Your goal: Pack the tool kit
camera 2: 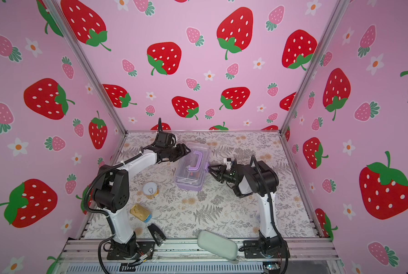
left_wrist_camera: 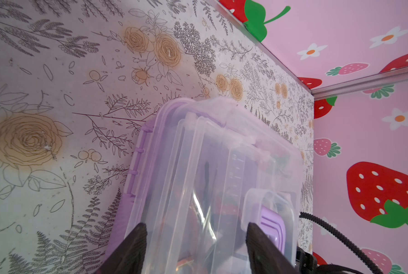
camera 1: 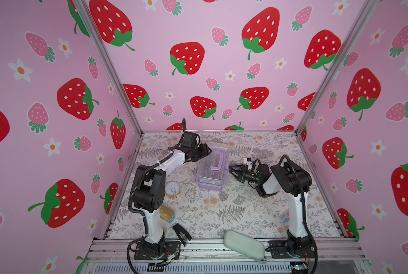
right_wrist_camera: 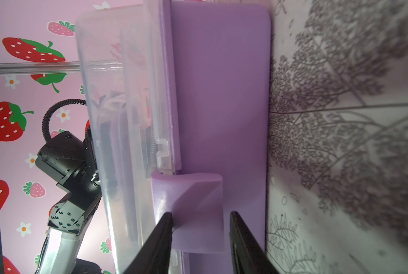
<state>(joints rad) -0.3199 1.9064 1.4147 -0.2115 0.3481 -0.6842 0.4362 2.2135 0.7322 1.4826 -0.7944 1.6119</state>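
Right end effector (right_wrist_camera: 200, 214) is narrow, jaws either side of the lilac latch (right_wrist_camera: 193, 199) on the tool kit (camera 1: 212, 170): one finger (right_wrist_camera: 157, 242) touches the latch edge and the other sits just off it, so we don't read it as clamped. Left end effector (left_wrist_camera: 196, 225) is wide, with its fingers (left_wrist_camera: 131, 249) over the clear lid (left_wrist_camera: 222, 166) at the kit's far-left corner, one near the hinge edge and one by the handle (camera 1: 216, 161). We can't tell if they press on the lid or hang just above it. The two end effectors face each other across the kit, which sits between them. The kit is on the surface (camera 1: 222, 213) towards the back, near the middle, turned a bit askew, with the lid down on the lilac base (right_wrist_camera: 222, 95) and the handle lying flat on top. Orange and dark shapes show through the lid, but we can't make out which tools they are. Further out, all well apart from the kit: a round tin (camera 1: 172, 189) beside the left arm, a flat gold tin (camera 1: 166, 212) nearer the front, a black stapler (camera 1: 181, 233) at the front edge, and a pale green pouch (camera 1: 244, 245) lying half over the front rail. A small clear packet (camera 1: 284, 217) sits by the right arm, too blurred for us to read.
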